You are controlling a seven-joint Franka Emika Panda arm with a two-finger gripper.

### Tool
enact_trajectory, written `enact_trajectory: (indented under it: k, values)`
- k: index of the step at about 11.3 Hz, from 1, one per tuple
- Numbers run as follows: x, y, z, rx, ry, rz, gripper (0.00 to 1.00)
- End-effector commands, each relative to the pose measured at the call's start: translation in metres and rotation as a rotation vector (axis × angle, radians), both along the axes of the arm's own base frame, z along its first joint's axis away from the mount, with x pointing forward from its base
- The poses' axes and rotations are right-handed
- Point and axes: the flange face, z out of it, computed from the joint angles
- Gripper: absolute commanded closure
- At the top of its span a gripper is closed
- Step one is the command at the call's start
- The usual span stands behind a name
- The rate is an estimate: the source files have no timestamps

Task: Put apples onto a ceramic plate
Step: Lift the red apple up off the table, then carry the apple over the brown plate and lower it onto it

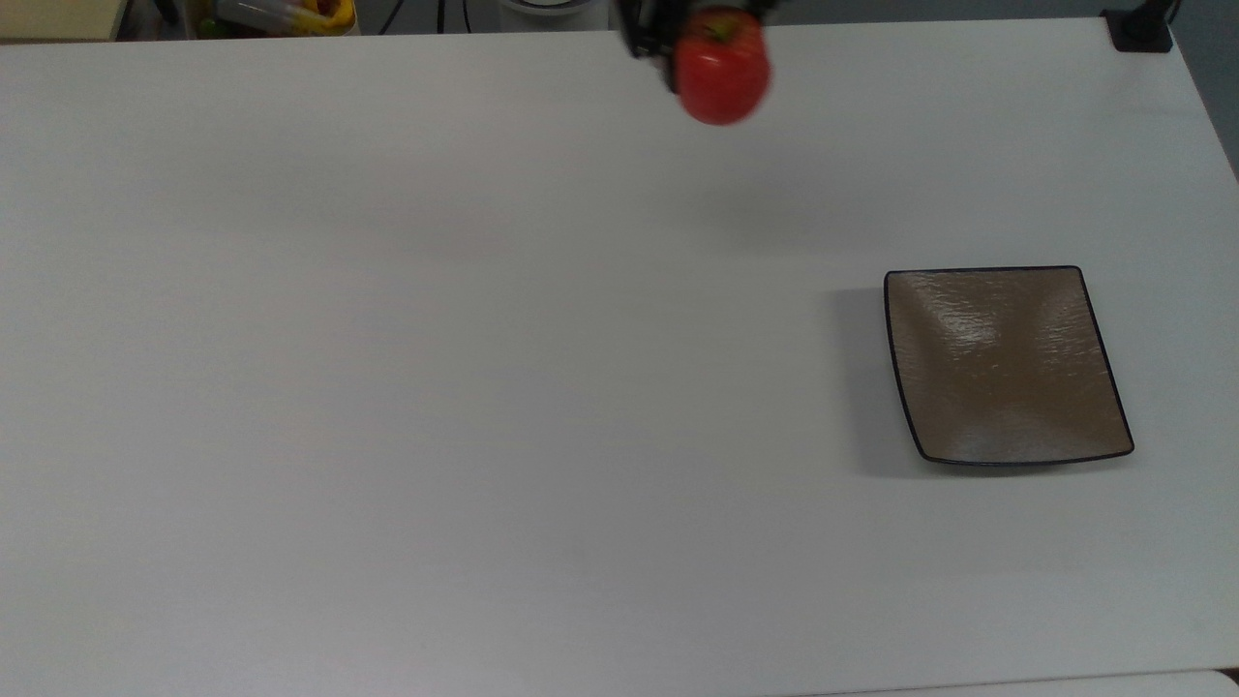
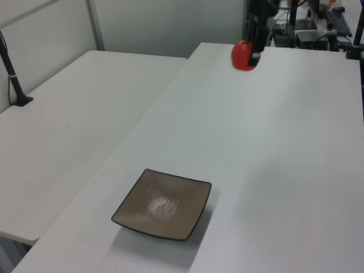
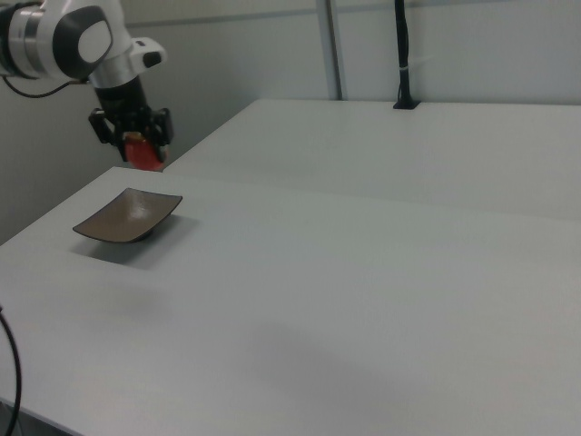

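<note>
Apple (image 1: 722, 70) red, glossy, held in the gripper (image 1: 711, 44) up in the air above the white surface (image 1: 484, 387), near the far edge in the top view, clamped from above with the stem end up between the fingers. In the left view the apple (image 2: 244, 55) hangs well clear of the surface, and in the right view it sits red under the gripper (image 3: 138, 145) just behind the plate (image 3: 129, 215). Plate (image 1: 1002, 366) square, brown, thin black rim, empty, flat on the surface toward the top view's right, well apart from the apple. Step in hand, as I judge it: carry the apple over to the plate. To do it well: keep the grip firm since the skin looks slick and round, travel at height so nothing drags, stop with the apple over the dished middle of the plate (image 2: 162, 203) not the raised edges, come down straight until the apple is touching or just above the plate, then let go. Releasing high likely means a bounce or roll off the curved sides. Plate looks light, could shift if nudged on the rim. Pull straight up after release.
</note>
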Motion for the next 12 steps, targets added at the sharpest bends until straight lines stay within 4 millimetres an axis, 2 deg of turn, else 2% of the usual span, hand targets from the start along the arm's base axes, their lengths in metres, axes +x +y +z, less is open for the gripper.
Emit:
enact_trajectory:
  k: [1,3,6,8,10,12]
  values:
    - [0.016,0.100,-0.040,0.031,-0.046,0.002,0.73]
    - [0.028,0.154,-0.081,0.046,-0.097,-0.011,0.73]
    - [0.041,0.206,-0.155,0.078,-0.154,-0.009,0.72]
    - [0.041,0.231,-0.193,0.100,-0.179,0.015,0.72]
    - [0.047,0.251,-0.217,0.120,-0.197,0.028,0.72]
    - [0.052,0.260,-0.235,0.123,-0.206,0.036,0.70]
